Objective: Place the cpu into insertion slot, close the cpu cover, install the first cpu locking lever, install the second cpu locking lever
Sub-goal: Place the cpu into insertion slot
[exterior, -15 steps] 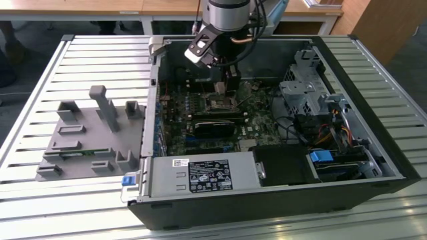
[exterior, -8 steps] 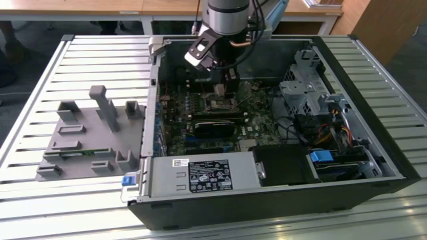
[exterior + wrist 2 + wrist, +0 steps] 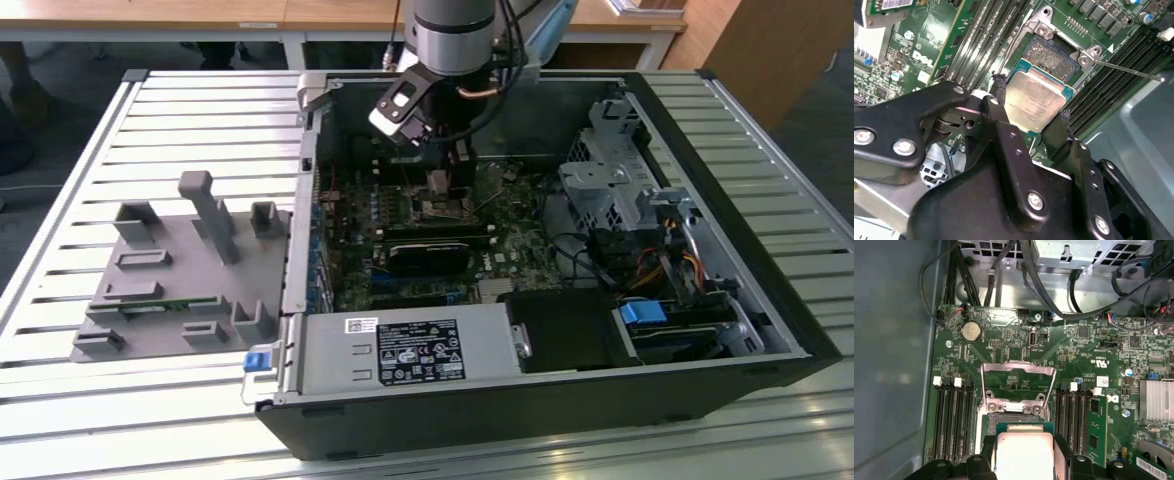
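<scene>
Gripper (image 3: 1031, 99) holds cpu (image 3: 1037, 104) level, metal top upward

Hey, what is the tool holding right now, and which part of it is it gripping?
The tool holds the cpu, pinched by two opposite side edges between its fingers, close to the insertion slot.

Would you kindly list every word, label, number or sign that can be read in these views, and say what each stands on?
Label on the power supply: print too small to read.
White lettering on the circuit board, first wrist view: too small to read.
White logo on that board, second wrist view: a brand mark, left unquoted.
Chip in the end effector: no legible marking.
Nothing can be quoted.
</scene>
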`<state>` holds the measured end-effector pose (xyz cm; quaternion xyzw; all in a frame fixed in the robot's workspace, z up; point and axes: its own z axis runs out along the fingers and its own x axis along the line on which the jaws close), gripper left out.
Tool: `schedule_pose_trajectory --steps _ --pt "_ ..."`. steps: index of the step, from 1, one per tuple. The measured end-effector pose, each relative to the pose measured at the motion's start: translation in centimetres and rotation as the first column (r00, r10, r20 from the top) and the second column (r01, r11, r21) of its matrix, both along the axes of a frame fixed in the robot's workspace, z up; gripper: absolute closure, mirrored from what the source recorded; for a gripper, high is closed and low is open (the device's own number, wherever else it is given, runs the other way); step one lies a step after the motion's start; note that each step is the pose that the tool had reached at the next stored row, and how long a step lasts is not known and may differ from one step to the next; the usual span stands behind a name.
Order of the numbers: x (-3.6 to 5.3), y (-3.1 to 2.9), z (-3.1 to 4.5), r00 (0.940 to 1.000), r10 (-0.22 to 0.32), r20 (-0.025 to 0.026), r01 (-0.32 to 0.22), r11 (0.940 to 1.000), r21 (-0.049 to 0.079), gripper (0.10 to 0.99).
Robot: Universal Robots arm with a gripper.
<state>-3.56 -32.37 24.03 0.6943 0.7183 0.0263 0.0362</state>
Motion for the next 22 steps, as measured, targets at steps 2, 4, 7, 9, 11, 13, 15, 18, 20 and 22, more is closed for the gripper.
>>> schedule_pose_trajectory --steps 2,4,7,9,11,13,15,18,20,22 --pt "0.00 0.01 -0.11 1.0000 0.000 -0.0001 0.000 1.0000 0.000 0.545" --pt "-0.01 0.00 -0.16 1.0000 0.000 -0.0003 0.000 1.0000 0.000 0.545" --pt "0.00 0.01 -0.28 1.0000 0.000 -0.0001 0.000 1.0000 0.000 0.545" --pt "0.00 0.01 -0.37 1.0000 0.000 -0.0001 0.000 1.0000 0.000 0.545" --pt "0.00 0.01 -0.48 1.0000 0.000 -0.0002 0.000 1.0000 0.000 0.545" --pt "0.00 0.01 -0.58 1.0000 0.000 -0.0002 0.000 1.0000 0.000 0.545" --pt "-0.01 0.01 -0.66 1.0000 0.000 -0.0002 0.000 1.0000 -0.001 0.545" --pt "0.00 0.01 -0.77 1.0000 0.000 -0.0001 0.000 1.0000 -0.001 0.545" --pt "0.00 0.01 -0.84 1.0000 0.000 -0.0002 0.000 1.0000 -0.001 0.545" --pt "0.01 0.01 -0.90 1.0000 0.000 -0.0002 0.000 1.0000 -0.001 0.545"
